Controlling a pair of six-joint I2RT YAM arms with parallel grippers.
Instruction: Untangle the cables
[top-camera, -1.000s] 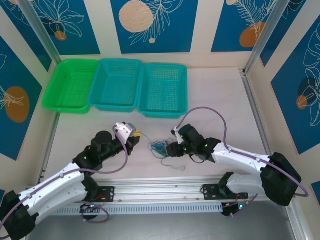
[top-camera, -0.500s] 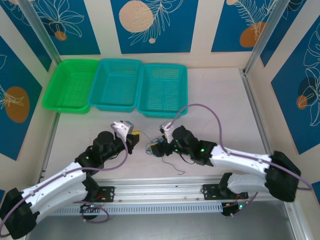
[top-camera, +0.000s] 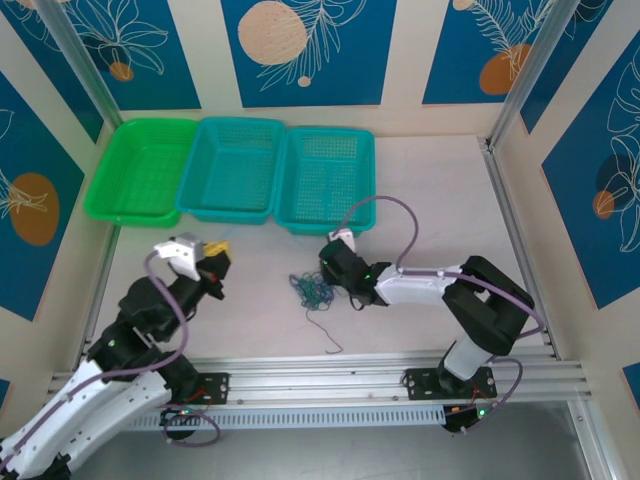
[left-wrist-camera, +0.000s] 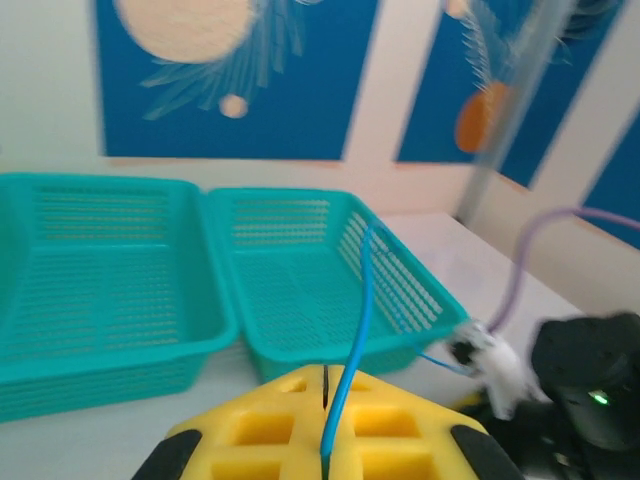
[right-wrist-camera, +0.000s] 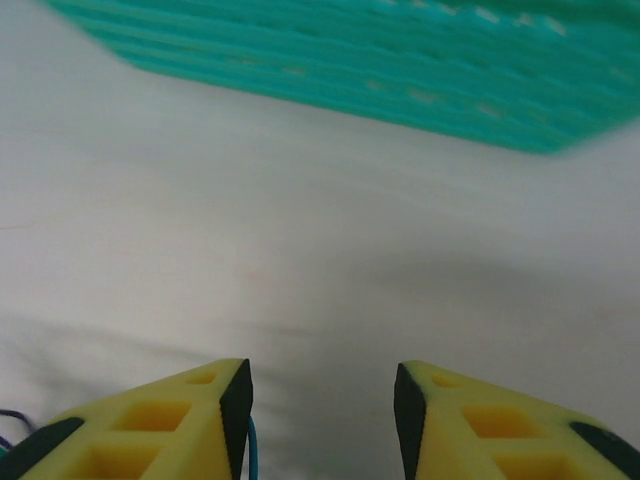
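Overhead: knot of curly green, blue, dark wires (top-camera: 312, 290) on pale table (top-camera: 430, 200), 6 o'clock of rightmost teal mesh basket (top-camera: 326, 226). Left wrist: left pincer (left-wrist-camera: 322, 400) pinching thin blue wire (left-wrist-camera: 358, 320). Right wrist: right pincer (right-wrist-camera: 320, 385) spread.

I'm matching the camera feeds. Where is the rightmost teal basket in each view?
Top external: rightmost teal basket, upper centre, ending the row of three.
Left wrist: the basket sits centre, right of the other teal basket.
Right wrist: blurred teal mesh along the top edge, probably this basket.
Shared landmark: the table in front of it.
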